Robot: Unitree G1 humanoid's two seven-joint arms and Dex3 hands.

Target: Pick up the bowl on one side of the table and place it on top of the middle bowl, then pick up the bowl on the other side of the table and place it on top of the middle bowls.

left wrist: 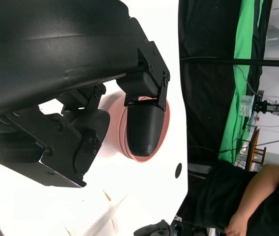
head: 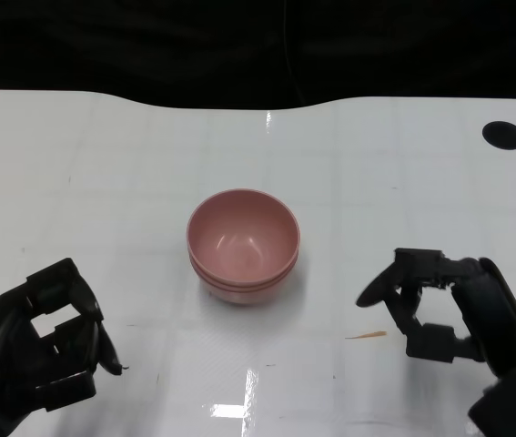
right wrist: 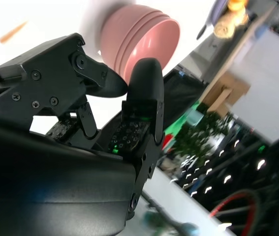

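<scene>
Sitting between hands (head: 44, 341) (head: 440, 305): bowls (head: 243, 244) (stacked).

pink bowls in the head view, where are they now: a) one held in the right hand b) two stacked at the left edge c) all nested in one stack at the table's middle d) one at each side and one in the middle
c: the pink bowls sit nested in one stack mid-table, layered rims showing, and both the left hand and the right hand hold nothing.

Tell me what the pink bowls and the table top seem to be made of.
Pink bowls: probably matte plastic or melamine; even colour, thin rims, soft dull highlights inside. Table: smooth white glossy surface, perhaps laminate or coated board; it mirrors overhead lights as bright patches near the front edge.
</scene>
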